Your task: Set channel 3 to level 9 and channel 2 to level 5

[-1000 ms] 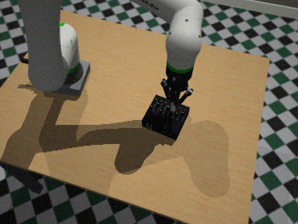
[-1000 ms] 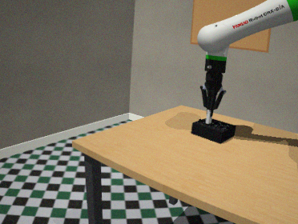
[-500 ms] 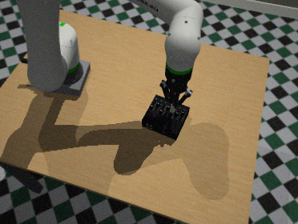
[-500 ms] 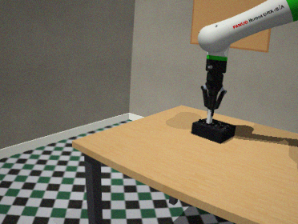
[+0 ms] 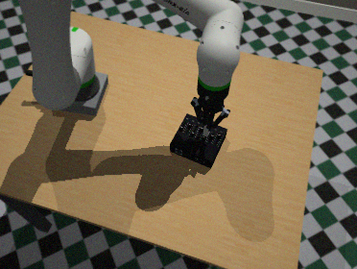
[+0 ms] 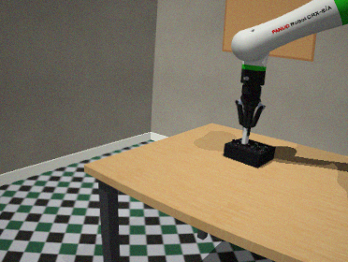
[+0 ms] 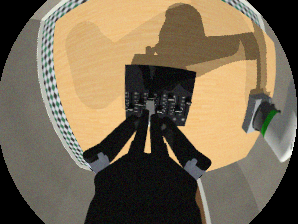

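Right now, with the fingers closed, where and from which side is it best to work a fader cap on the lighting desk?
Probably work the small raised cap, coming straight down from above. The lighting desk lies flat on the table, its faders facing up in narrow rows, so the shut gripper, empty, fits as one tip for pushing a cap along its slot rather than pinching it.

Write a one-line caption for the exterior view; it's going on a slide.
Arm over a wooden table, its shut tool reaching down onto the black desk.
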`<action>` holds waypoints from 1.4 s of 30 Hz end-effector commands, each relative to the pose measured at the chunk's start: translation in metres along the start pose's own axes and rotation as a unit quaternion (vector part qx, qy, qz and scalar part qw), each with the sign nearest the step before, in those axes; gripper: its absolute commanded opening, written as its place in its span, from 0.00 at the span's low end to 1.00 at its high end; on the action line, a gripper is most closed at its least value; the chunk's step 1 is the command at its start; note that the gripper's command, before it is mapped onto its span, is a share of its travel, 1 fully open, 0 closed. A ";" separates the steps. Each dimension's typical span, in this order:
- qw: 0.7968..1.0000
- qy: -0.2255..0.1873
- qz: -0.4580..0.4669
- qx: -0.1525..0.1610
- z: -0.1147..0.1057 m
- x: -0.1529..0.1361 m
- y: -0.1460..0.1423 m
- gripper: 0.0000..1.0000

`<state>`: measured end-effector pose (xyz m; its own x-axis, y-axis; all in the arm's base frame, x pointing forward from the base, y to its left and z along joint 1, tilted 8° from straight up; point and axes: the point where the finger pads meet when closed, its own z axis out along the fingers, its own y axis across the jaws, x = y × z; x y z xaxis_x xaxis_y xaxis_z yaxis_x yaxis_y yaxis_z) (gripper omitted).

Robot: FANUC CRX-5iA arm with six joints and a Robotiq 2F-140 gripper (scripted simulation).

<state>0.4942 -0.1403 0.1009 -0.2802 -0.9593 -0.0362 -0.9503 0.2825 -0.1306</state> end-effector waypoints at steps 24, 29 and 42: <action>1.000 0.000 0.000 0.000 0.000 0.001 0.000 0.00; 1.000 0.000 0.000 0.000 0.000 0.001 0.000 0.00; 1.000 0.000 0.000 0.000 0.000 -0.004 0.000 0.00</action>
<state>0.4951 -0.1373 0.1010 -0.2802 -0.9593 -0.0362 -0.9503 0.2825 -0.1306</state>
